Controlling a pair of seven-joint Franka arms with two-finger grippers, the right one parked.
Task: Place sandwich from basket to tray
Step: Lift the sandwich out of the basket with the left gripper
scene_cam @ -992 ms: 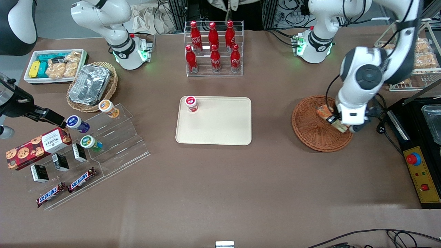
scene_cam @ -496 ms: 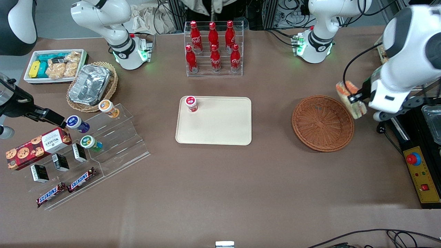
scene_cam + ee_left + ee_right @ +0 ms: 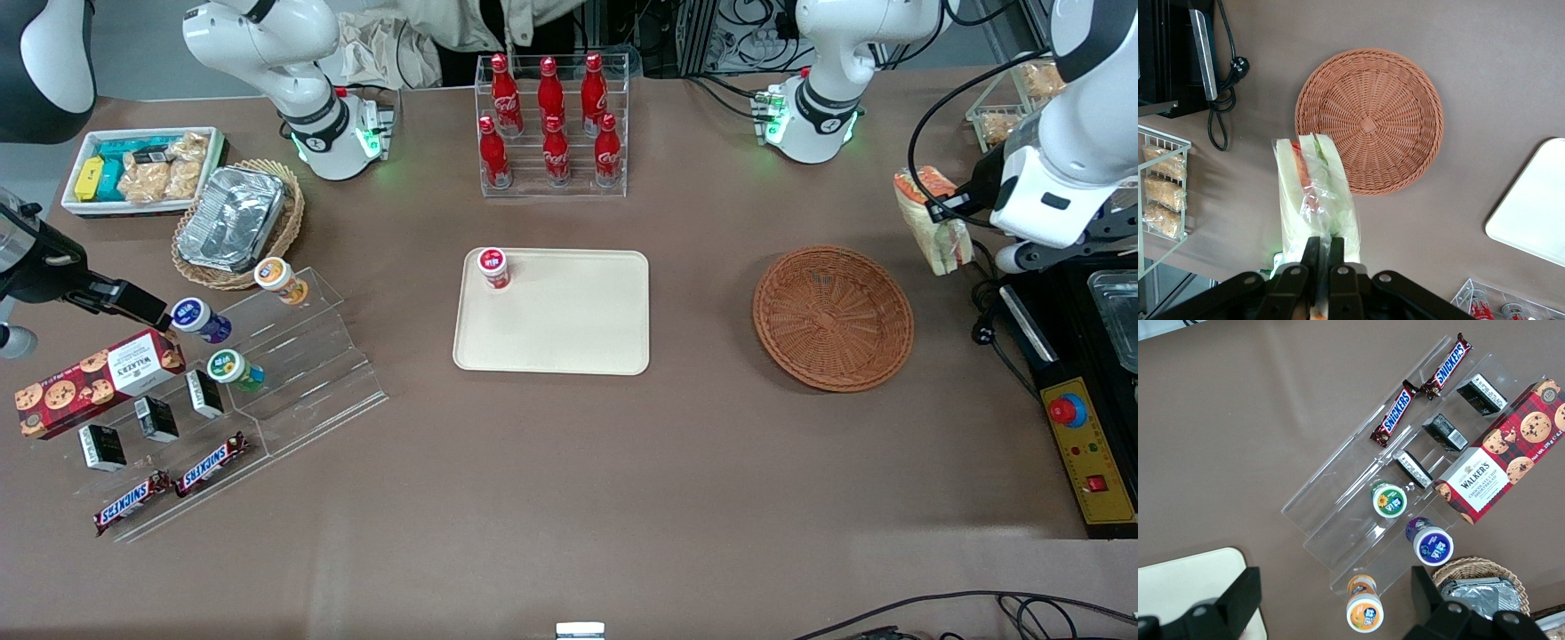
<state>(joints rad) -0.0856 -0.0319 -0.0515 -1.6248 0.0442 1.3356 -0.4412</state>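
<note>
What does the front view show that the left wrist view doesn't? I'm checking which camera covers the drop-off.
Only the front view shows the whole tray, with a red-capped cup on it, and the cola bottle rack. Both views show the gripper shut on the sandwich's end. Both show the sandwich lifted clear of the empty basket.

Reddish-brown woven basket [image 3: 833, 317], cream-beige tray [image 3: 569, 329]

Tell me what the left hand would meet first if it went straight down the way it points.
Probably bare table beside the basket. The hand, shut on the sandwich, hangs above it, though depth is unclear.
</note>
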